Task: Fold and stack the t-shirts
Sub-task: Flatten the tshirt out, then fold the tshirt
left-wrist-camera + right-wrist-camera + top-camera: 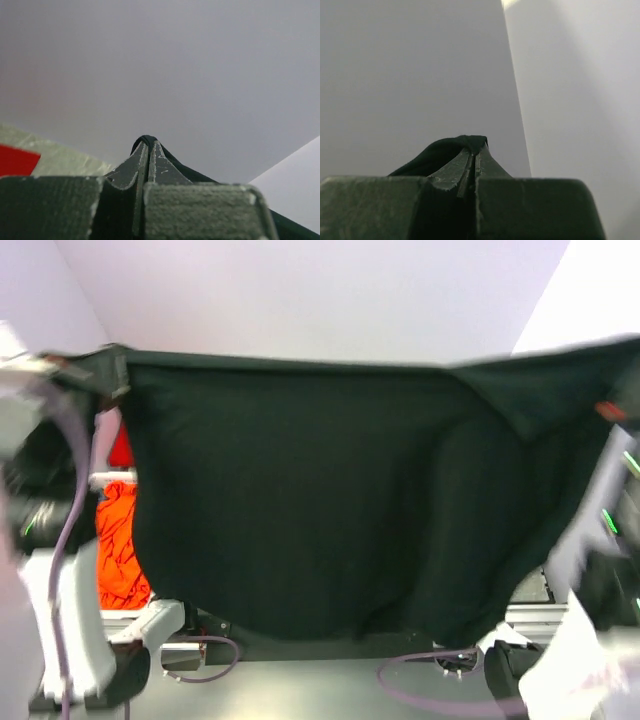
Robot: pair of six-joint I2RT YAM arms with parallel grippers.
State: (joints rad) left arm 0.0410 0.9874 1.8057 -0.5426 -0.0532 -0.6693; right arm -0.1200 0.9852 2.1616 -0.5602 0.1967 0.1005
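Observation:
A large black t-shirt (pixel 320 500) hangs spread wide in the air between my two grippers and hides most of the table. My left gripper (pixel 95 370) pinches its upper left corner; in the left wrist view the gripper (pixel 148 145) is shut, with black cloth (pixel 145 138) wrapped over the tips. My right gripper (pixel 612 408) holds the upper right corner; its wrist view shows it (pixel 476 150) shut on a fold of black cloth (pixel 450 147). An orange-red t-shirt (pixel 120 550) lies crumpled at the left, with a bright red object (pixel 121 447) behind it.
Both arm bases (pixel 135 645) (pixel 500 652) stand at the near edge with purple cables (pixel 205 655) looping in front of it. A pale wall fills the background. A red patch (pixel 15 161) shows low on the left of the left wrist view.

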